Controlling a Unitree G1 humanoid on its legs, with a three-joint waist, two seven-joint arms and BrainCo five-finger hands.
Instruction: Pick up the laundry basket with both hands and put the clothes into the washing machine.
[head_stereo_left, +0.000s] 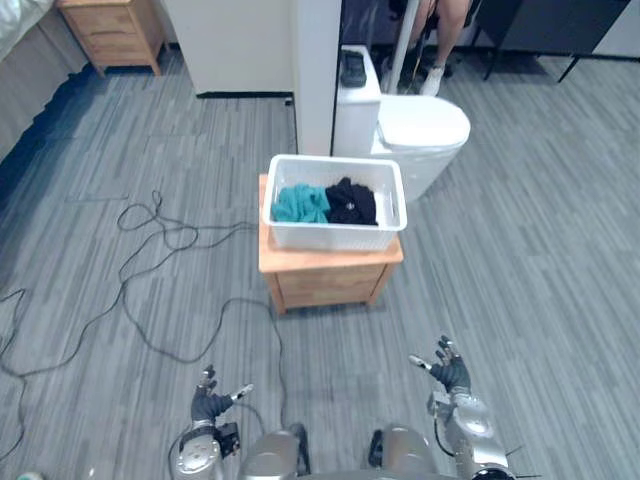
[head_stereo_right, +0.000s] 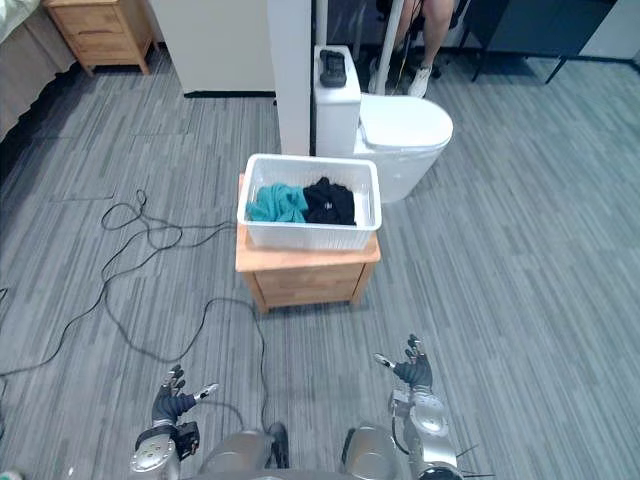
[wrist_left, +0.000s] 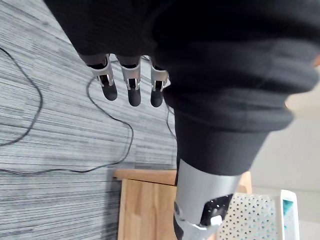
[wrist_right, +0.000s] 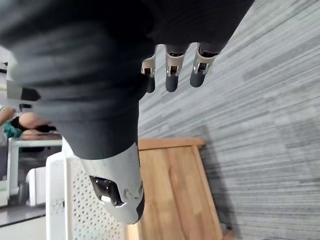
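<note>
On a wooden cabinet (head_stereo_left: 330, 281), the laundry basket (head_stereo_left: 335, 237) holds clothes (head_stereo_left: 302, 204)

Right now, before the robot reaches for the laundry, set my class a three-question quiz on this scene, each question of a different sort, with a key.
1. True or false: the white laundry basket stands on the floor.
2. What lies in the basket? A) a teal garment beside a black garment; B) red towels; C) nothing.
3. Fill in: the left hand and the right hand are both ____ and hold nothing.
Key: 1 false, it stands on the small wooden cabinet; 2 A; 3 open.
</note>
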